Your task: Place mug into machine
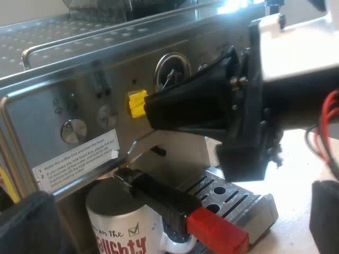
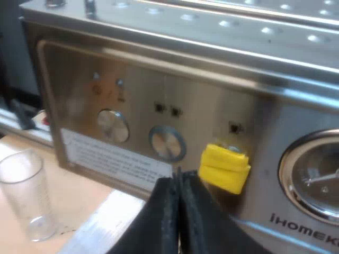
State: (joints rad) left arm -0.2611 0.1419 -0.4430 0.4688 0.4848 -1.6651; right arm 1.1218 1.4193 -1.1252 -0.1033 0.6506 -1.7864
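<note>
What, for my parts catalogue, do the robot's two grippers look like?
The right gripper has two matte black fingers tapering to a narrow tip, on a chunky black body with white housing behind. The left gripper has broad, blocky black fingers.

A pale tan tabletop (image 2: 74,190) lay in bright, even light, and a plain off-white wall (image 1: 26,10) rose beyond it in the background.

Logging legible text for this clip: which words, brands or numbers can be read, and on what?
"on the" and red "AUGHTY", start hidden: mug.
"1 Make the coffee first and then the foam": sticker on the espresso machine; its item 2 is too blurred to read.
"iHOMEK", cut off: machine's front under the pressure gauge.
</note>
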